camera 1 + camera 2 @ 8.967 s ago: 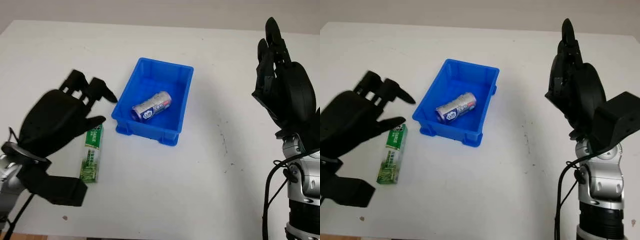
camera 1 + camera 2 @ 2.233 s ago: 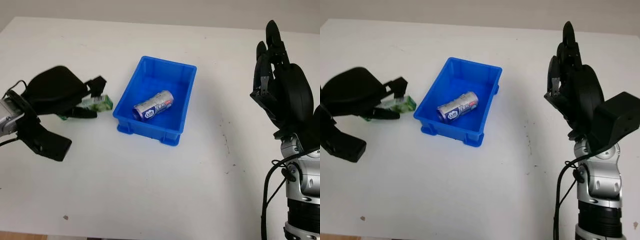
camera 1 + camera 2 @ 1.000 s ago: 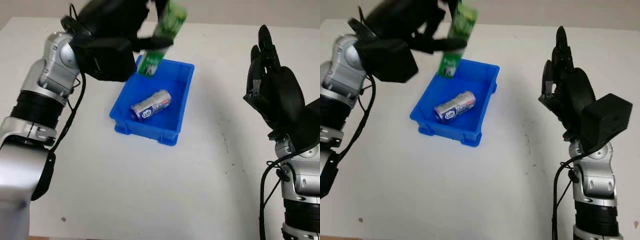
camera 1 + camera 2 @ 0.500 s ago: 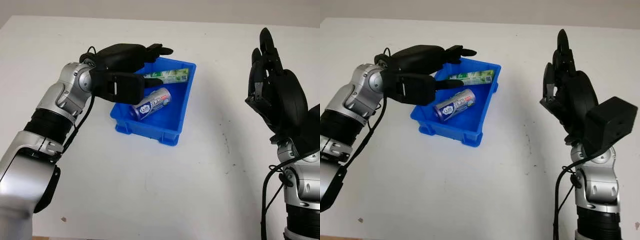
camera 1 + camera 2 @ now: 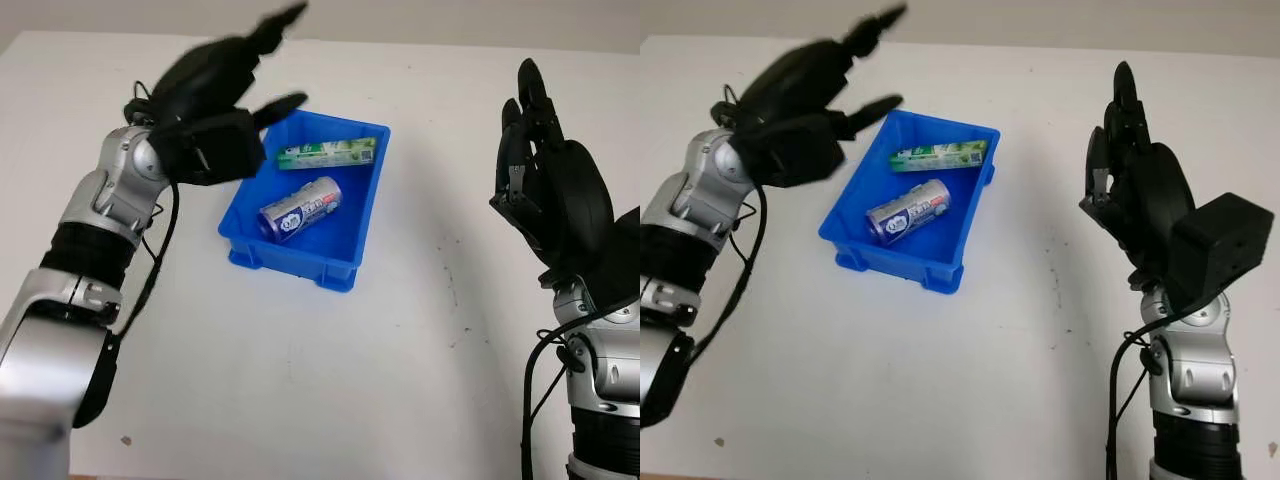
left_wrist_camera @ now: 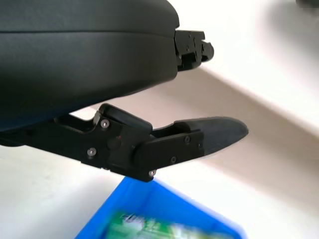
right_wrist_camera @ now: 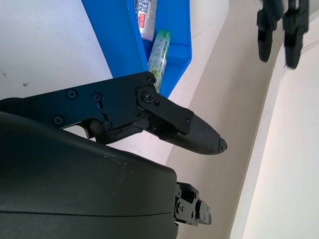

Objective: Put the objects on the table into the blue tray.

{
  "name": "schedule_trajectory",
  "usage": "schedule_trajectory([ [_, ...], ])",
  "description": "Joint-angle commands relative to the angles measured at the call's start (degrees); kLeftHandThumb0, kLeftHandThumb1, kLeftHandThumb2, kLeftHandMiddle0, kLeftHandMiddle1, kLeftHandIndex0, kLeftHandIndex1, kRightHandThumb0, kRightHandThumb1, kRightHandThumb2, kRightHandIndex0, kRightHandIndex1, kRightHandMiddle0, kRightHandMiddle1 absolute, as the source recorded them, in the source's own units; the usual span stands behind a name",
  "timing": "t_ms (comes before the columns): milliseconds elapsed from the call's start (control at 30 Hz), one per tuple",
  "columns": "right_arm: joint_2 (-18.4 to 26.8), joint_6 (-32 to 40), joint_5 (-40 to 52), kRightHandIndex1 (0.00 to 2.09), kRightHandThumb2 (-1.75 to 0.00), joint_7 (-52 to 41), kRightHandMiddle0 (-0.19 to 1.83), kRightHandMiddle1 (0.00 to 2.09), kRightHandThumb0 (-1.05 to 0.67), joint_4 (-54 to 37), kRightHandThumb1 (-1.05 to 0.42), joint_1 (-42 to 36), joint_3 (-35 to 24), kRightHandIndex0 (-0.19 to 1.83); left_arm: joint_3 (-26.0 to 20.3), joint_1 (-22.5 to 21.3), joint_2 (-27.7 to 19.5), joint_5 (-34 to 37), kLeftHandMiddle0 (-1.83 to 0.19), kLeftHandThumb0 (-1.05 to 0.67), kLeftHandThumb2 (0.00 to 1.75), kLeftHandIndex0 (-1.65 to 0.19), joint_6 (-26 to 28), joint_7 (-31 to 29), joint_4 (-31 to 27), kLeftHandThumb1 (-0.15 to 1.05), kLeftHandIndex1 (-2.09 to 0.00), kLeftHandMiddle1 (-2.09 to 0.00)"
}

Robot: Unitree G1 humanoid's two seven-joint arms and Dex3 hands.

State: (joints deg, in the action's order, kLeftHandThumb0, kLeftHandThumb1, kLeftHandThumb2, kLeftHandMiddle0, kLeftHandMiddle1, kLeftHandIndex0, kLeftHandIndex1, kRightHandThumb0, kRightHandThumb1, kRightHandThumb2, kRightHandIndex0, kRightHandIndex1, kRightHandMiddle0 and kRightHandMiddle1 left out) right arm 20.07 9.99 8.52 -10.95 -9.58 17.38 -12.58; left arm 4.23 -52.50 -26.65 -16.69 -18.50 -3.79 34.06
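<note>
The left hand (image 5: 215, 95) is hanging open above the table, just off the blue tray (image 5: 345, 262) on the side toward the table's left edge, holding nothing. The table (image 5: 300, 380) around the tray is carrying no loose object that I can make out, so the task is looking finished, or very nearly.

Inside the tray, the green packet (image 5: 328, 153) is lying along the far wall, its long axis running roughly across the table from left to right. It is sitting to the right of and below the left hand, which is much the nearer of the two. Nearer the tray's middle, the can (image 5: 300, 208) is lying on its side, aslant, one end toward the tray's near-left corner. Its label is showing blue and white with a touch of red; there is print on both items, but it is too small for me to read, and the packet's white patch may be a code square.

Over by the table's right edge, the right hand (image 5: 548, 185) is standing upright and open, well apart from the tray.
</note>
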Motion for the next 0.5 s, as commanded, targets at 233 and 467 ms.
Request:
schedule_trajectory([
  [233, -1.28, 1.72, -1.04, 0.0, -0.9, 2.8, -0.19, 0.0, -0.65, 3.58, -1.05, 5.06, 0.97, -0.19, -13.06, 17.18, 6.21, 24.27, 0.13, -0.73, 0.65, 0.15, 2.39, -6.89, -9.17, 1.05, -0.08, -0.03],
  [467, -3.04, 2.98, -1.46, 0.0, -0.91, 3.49, -0.19, 0.0, -0.68, 5.43, -1.05, 6.14, 2.7, -0.19, -16.17, 25.01, 8.8, 29.39, 0.17, -0.73, 0.65, 0.19, 2.93, -8.36, -13.3, 1.05, -0.05, -0.04],
])
